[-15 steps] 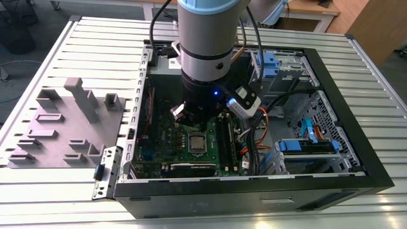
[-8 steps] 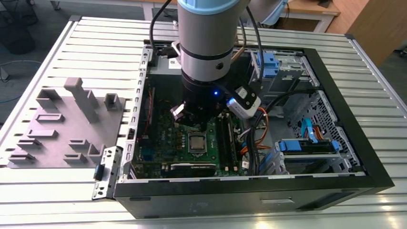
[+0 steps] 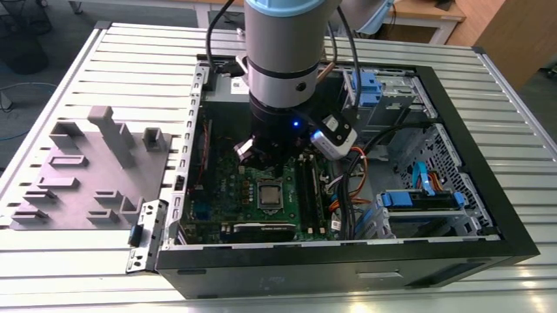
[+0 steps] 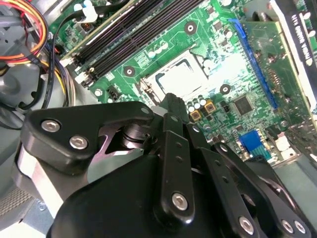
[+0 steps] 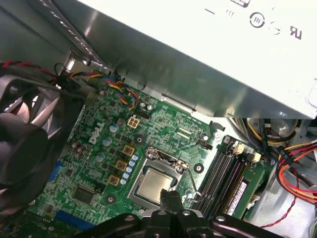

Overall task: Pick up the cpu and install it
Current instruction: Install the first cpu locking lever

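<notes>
The hand hangs inside the open computer case, just above the green motherboard. In both wrist views its black fingertips stand pressed together with no gap between them and nothing held, so the hand is closed and empty. The tips are near one edge of the cpu; whether they touch it, I cannot tell.

The cpu lies flat in its socket on the motherboard, with the pale metal top facing up, and the thin socket frame runs around it. In the exterior view the cpu is seen just below the arm, about the middle of the board.

Beside the socket are the long black memory slots. A black fan stands at one end of the board, and a large grey box with a white label is behind it. Coloured cables lie near the slots.

The case rests on a ribbed metal bench. On the exterior view's left, a grey moulded tray lies on the bench next to the case.
</notes>
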Controlling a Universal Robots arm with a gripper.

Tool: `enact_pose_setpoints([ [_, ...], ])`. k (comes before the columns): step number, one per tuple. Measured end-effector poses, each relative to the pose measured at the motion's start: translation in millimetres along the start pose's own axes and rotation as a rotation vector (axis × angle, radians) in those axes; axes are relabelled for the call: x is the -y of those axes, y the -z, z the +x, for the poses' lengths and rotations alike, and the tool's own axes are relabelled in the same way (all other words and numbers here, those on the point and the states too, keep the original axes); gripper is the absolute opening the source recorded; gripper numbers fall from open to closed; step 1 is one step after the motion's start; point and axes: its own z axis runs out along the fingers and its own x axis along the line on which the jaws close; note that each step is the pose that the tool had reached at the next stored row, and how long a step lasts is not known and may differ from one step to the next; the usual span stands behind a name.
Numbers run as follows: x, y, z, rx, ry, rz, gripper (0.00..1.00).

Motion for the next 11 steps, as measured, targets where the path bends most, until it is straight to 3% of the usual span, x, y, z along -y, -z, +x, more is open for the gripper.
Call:
enact_pose_setpoints([
  [5,-0.1,13.1,-0.8,0.0002,0.0,-0.0002,0.11],
  [11,1.5,13.0,-8.4,0.0002,0.0,-0.0003,0.11],
])
